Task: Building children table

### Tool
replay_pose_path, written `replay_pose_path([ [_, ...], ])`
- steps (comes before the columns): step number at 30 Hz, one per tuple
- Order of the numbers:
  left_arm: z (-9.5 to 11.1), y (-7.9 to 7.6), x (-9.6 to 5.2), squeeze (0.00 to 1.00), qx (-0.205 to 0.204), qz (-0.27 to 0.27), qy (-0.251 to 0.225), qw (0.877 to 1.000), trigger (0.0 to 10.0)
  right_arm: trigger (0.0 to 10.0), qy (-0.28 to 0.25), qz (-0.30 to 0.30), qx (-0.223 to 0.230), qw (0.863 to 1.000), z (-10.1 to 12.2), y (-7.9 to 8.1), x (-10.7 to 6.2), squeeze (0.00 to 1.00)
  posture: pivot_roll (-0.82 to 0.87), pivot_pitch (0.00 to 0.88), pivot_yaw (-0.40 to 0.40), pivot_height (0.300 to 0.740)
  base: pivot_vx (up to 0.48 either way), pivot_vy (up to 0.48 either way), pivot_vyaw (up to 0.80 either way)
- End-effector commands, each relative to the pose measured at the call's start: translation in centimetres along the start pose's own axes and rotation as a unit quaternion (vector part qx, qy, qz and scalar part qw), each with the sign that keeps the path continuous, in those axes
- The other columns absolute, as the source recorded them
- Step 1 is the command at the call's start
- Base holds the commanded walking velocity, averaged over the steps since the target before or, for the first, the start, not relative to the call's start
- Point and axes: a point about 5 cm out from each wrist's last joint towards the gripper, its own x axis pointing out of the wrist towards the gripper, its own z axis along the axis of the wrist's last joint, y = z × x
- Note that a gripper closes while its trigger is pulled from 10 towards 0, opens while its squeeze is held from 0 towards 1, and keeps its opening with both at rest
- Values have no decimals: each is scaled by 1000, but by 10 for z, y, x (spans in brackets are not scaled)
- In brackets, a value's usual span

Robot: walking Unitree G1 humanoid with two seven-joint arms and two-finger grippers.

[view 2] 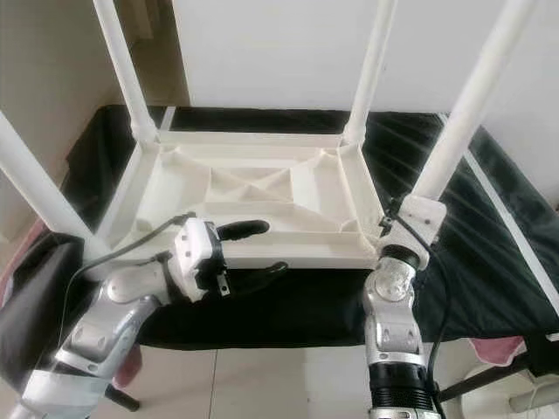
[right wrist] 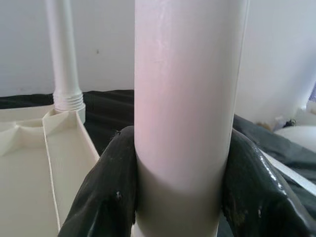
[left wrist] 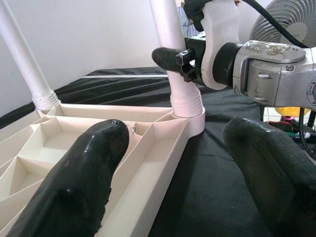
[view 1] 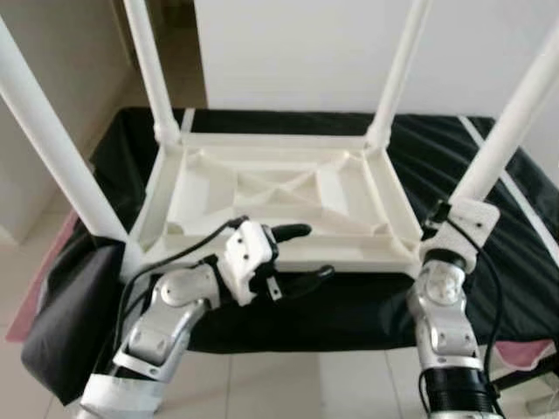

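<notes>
A white children's table [view 1: 349,255] lies upside down on a black-covered surface, with its ribbed underside facing up. Its legs point upward: near left [view 1: 48,140], far left [view 1: 153,70], far right [view 1: 397,70] and near right [view 1: 511,122]. My left gripper [view 1: 316,251] is open and straddles the near rim of the tabletop, one finger [left wrist: 94,168] over the ribbed inside, the other [left wrist: 266,168] outside above the cloth. My right gripper [view 1: 454,214] is shut on the near right leg [right wrist: 187,74] just above its socket.
The black cloth [view 1: 437,148] covers a low bed or bench against a white wall. Tiled floor [view 1: 288,384] lies in front of me. Pink fabric [view 1: 35,288] hangs at the left side. A fan [left wrist: 286,19] stands off to the right.
</notes>
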Motion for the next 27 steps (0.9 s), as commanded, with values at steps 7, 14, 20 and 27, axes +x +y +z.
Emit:
replay_pose_path([
  [7, -1, 1, -2, 0, 5, 6, 3, 1000, 10000, 10000, 65, 51, -57, 995, -50, -22, -25, 0, -28, 34, 1, 740, 0, 0, 0],
  [14, -2, 1, -3, 0, 5, 2, 4, 1000, 10000, 10000, 55, 68, 19, 996, -53, -33, -36, 0, -37, 32, 10, 740, 0, 0, 0],
  [20, -1, 1, -2, 0, 5, -2, 3, 1000, 10000, 10000, 99, 56, 51, 992, -61, -40, -28, 0, -42, 34, 16, 740, 0, 0, 0],
  [27, -1, 0, -1, 0, 4, -5, 3, 1000, 10000, 10000, 123, 74, 48, 988, -58, -41, -11, 0, -41, 32, 18, 740, 0, 0, 0],
])
